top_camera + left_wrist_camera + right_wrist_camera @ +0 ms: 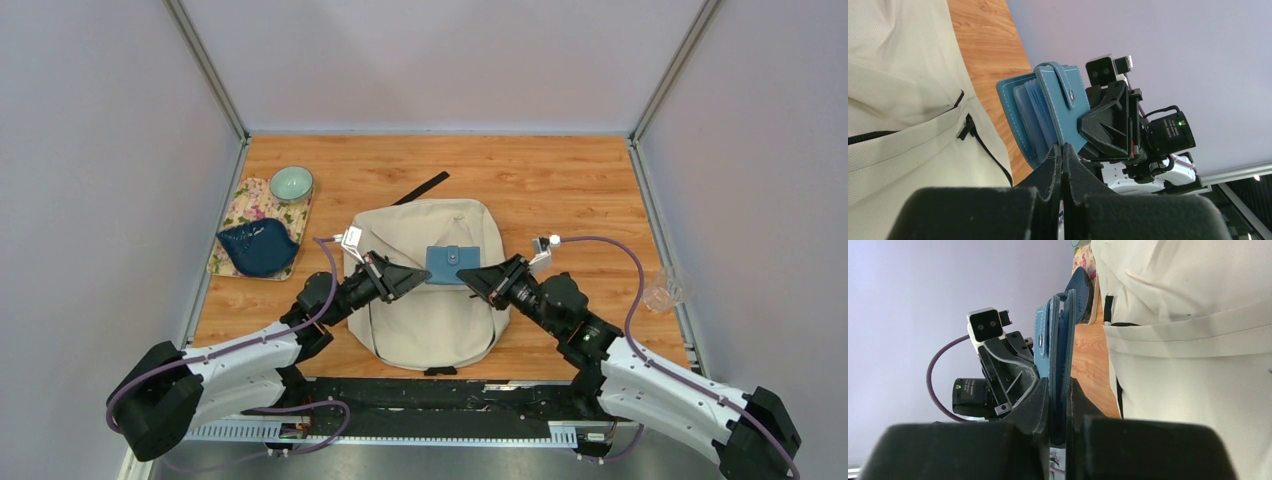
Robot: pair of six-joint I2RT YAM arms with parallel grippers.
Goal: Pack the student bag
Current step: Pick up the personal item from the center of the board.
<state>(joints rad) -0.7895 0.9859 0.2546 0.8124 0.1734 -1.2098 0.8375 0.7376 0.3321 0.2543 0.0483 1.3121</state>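
Observation:
The cream-beige student bag [430, 310] lies flat in the middle of the wooden table, its black zippers showing in the left wrist view [898, 75] and the right wrist view [1198, 340]. A small blue wallet [451, 265] is held upright just above the bag's front. My right gripper [468, 275] is shut on the wallet's right edge, which sits between its fingers [1058, 385]. My left gripper [422, 276] is shut, its tips [1062, 146] pinching the left edge of the wallet's front cover [1048, 105]. The two grippers face each other across the wallet.
A floral tray [235, 205] at the left holds a teal bowl [291, 183] and a dark blue leaf-shaped dish [258, 247]. A black strap [422, 187] lies behind the bag. A clear glass [665, 290] stands at the right edge.

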